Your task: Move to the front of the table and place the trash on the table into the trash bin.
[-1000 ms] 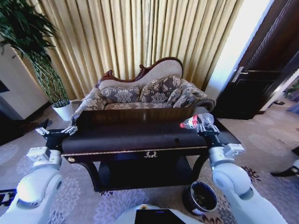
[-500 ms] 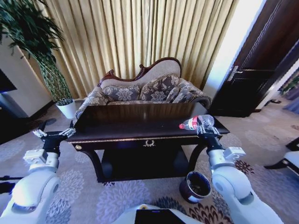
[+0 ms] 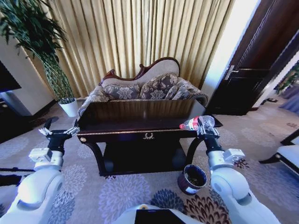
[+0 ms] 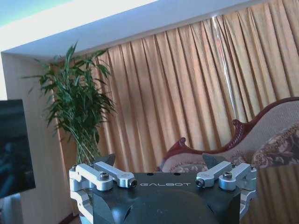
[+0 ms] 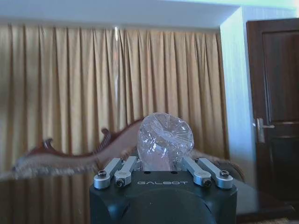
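The right gripper (image 3: 205, 127) is sitting right of centre in the head view, level with the right end of the bench (image 3: 140, 122), and its fingers (image 5: 122, 166) are pinching the bottle (image 3: 196, 122). The bottle is lying crosswise in the grip, with its red-labelled cap end pointing toward frame centre and its clear base toward the right. In the right wrist view, the bottle's clear round base (image 5: 165, 140) is sitting between the two finger pairs, just above the gripper body. The bin (image 3: 192, 179) is standing on the carpet at lower right of the head view, below the held bottle and just beside the bench's right front leg. The left gripper (image 3: 59, 133) is hanging at centre left of the head view, off the left end of the bench, with its fingers (image 4: 105, 173) spread wide and holding nothing. A sofa (image 3: 145, 87) is standing behind the bench at frame centre, and a potted plant (image 3: 39, 44) is occupying the upper left.
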